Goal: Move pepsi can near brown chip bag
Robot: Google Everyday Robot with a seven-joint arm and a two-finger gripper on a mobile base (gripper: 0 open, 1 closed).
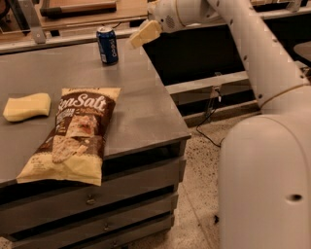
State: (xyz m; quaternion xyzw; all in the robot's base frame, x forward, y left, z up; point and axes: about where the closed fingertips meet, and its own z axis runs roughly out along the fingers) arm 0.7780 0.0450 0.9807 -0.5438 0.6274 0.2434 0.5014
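The pepsi can [107, 45] stands upright near the far edge of the grey counter [146, 116]. It is dark blue with white lettering and a silver top. The brown chip bag [74, 132] lies flat at the counter's front left, with "Sea Salt" lettering at its far end. My gripper [141, 35] with its cream-coloured fingers hangs above the counter's far right part, just right of the can and about level with its top, not touching it. The can and the bag are well apart.
A pale yellow sponge block [27, 107] lies at the counter's left, beside the bag. My white arm [252, 53] and base [265, 180] fill the right side. A wooden shelf [77, 12] runs behind the counter. Cables [209, 121] lie on the speckled floor.
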